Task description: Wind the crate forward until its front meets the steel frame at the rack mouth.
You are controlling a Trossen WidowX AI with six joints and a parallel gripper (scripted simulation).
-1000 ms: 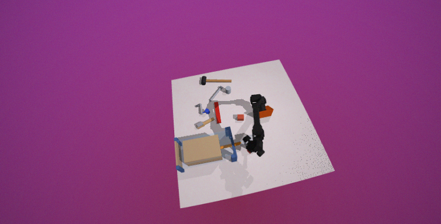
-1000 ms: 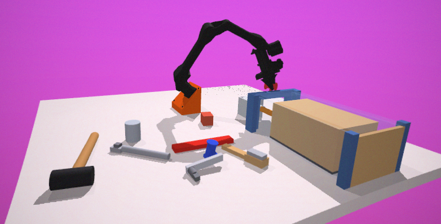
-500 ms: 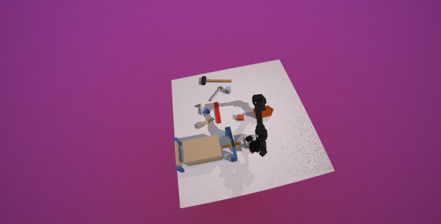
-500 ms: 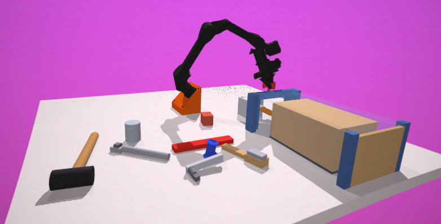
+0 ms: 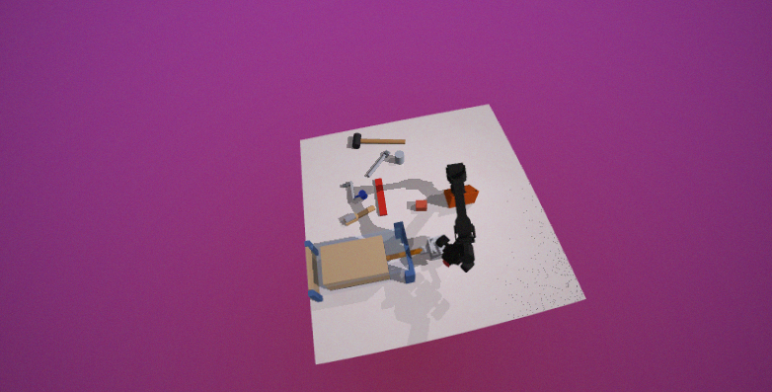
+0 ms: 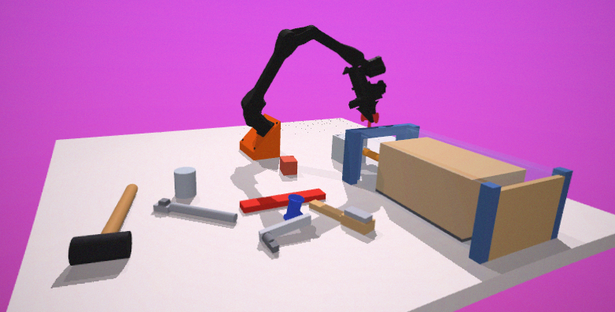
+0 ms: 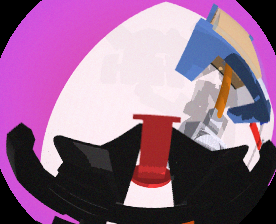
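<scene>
My gripper [image 5: 445,261] [image 6: 370,118] is shut on the red grip [image 7: 156,142] of the winch handle, beside and above the grey winch [image 5: 433,248] [image 6: 338,147] [image 7: 209,141]. Fingers and arm hide much of the handle; the key's seat in the hole cannot be seen. An orange strap [image 5: 396,255] [image 6: 370,154] [image 7: 224,92] runs from the winch through the blue steel frame [image 5: 405,252] [image 6: 351,157] [image 7: 193,50] to the tan crate [image 5: 353,261] [image 6: 421,187]. The crate sits flat inside the clear-panelled cubby, with a gap between its front and the frame.
A red block [image 5: 421,205] [image 6: 288,165] lies near the orange arm base. Beyond are a red bar [image 5: 380,196], blue-gripped crank [image 6: 294,206], brush [image 6: 359,220], wrench [image 6: 202,213], grey cylinder [image 6: 185,182] and mallet [image 6: 100,247]. A tan board [image 6: 524,218] closes the cubby's rear.
</scene>
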